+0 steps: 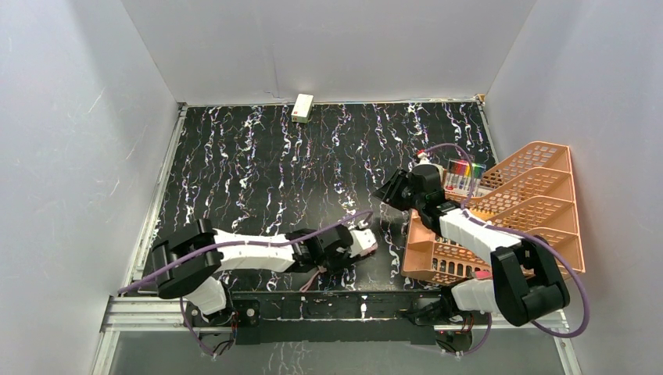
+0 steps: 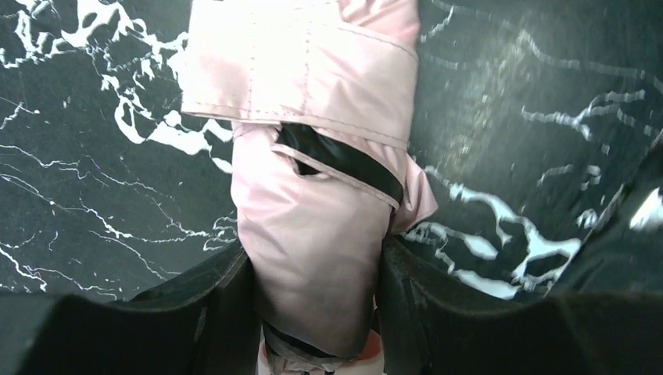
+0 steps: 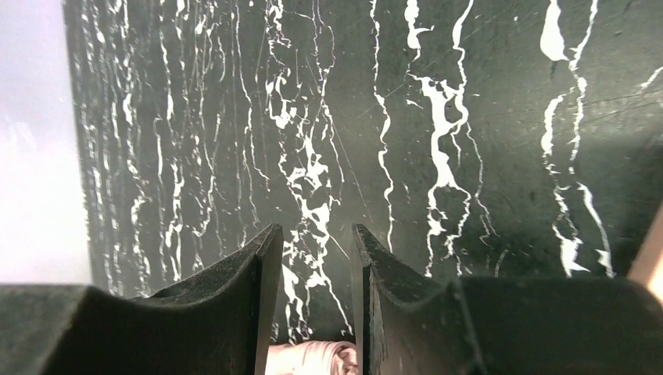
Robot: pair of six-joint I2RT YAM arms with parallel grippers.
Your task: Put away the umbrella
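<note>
Rack, orange plastic mesh with slanted compartments, on the right of table. Coloured pens at its far left corner; inside or beside, cannot tell. Umbrella at the table's near middle, over black white-veined marble: folded, soft pale pink fabric, black strip showing, strap wrapped round. Left gripper fingers pinch the bundle. Right gripper held high, fingers spread, gripping nothing. Cream box by the far wall.

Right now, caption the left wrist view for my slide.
Left gripper clamps the folded pink umbrella; black marbled table behind.
</note>
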